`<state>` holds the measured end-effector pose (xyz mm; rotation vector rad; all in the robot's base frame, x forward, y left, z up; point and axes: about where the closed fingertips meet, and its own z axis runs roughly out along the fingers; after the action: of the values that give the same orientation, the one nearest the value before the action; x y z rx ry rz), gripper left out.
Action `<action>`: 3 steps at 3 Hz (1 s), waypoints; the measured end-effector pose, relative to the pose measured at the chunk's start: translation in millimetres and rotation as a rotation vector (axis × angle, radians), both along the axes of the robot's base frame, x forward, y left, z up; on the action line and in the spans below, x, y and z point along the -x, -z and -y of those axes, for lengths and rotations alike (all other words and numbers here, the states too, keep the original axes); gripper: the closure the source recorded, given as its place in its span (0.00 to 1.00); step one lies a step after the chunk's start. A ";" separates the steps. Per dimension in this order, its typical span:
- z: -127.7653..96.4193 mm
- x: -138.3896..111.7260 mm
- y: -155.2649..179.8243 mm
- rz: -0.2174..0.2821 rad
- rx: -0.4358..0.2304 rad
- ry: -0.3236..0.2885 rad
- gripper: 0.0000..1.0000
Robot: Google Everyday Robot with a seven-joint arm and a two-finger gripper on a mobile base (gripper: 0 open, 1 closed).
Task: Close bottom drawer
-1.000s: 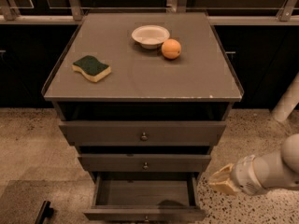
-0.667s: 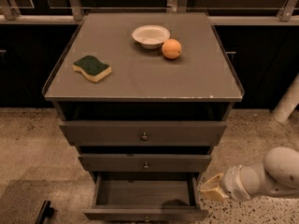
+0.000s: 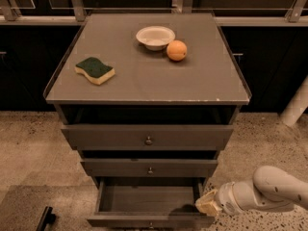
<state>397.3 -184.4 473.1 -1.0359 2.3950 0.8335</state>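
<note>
The bottom drawer [image 3: 149, 219] is the lowest and narrowest of three grey-brown drawers. It is pulled out, and its empty inside [image 3: 147, 198] shows. Its front panel sits at the picture's bottom edge, with only a bit of its knob showing. My gripper [image 3: 208, 204] comes in from the lower right on a white arm [image 3: 269, 191]. Its yellowish tip sits at the drawer's right front corner, beside or touching the right wall.
The cabinet's top [image 3: 149, 81] holds a white bowl [image 3: 155, 36], an orange [image 3: 176, 50] and a green-and-yellow sponge [image 3: 95, 70]. The top drawer [image 3: 148, 137] and middle drawer [image 3: 150, 168] are less far out. Speckled floor [image 3: 29, 153] lies around the cabinet. A dark object [image 3: 44, 219] lies at the lower left.
My gripper and arm have moved left and slightly down, from beside the cabinet to the open bottom drawer's right front corner. The drawer has not visibly moved.
</note>
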 end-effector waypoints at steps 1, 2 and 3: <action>0.0 0.0 0.1 0.000 0.000 0.000 1.00; 9.8 5.7 30.1 -0.038 -0.055 0.026 1.00; 23.0 10.5 81.1 -0.097 -0.125 0.069 1.00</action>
<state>386.8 -207.4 391.9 -0.8786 2.4082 1.0166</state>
